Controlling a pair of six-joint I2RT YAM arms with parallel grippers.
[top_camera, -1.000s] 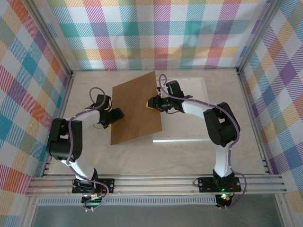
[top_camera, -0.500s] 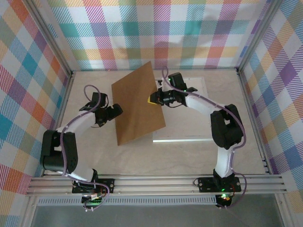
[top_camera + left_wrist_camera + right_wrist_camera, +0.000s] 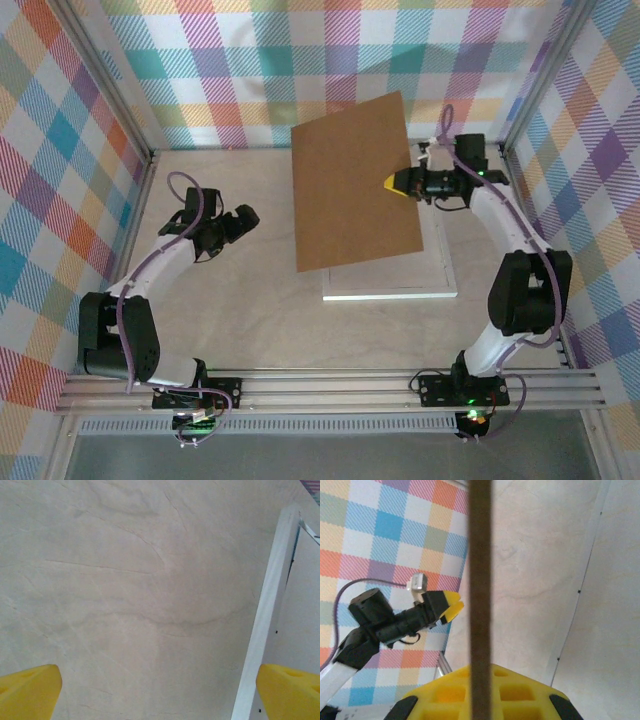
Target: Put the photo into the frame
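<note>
Top view, right fingers (image 3: 396,184): pinched shut on the right edge of the brown board (image 3: 352,185). They hold it up in the air, tilted.
Top view, frame (image 3: 390,293): lies flat on the desk (image 3: 250,320), over on the right side. Its back part is hidden under the board.
Top view, left fingers (image 3: 246,215): spread wide and holding nothing, well apart from the frame.
Left wrist view, left fingers (image 3: 30,690): two yellow tips far apart with bare desk between them. The frame (image 3: 270,615) shows its white edge just beside the right tip.
Right wrist view, right fingers (image 3: 445,692): the yellow pads squeeze the board, seen edge-on as a thin dark strip (the other arm's yellow tips sit across the way).
Photo: I cannot tell where it lies.
How the frame will handle: stiff and probably light, with thin edges. The clear pane could crack or smudge, so take it by the white rim, not the middle.
How the photo will handle: it is paper, so likely thin, bendy and easy to crease. Pinch it softly near one edge and keep it flat.
Step in hand: the back looks off, so the frame seems ready for the photo.
</note>
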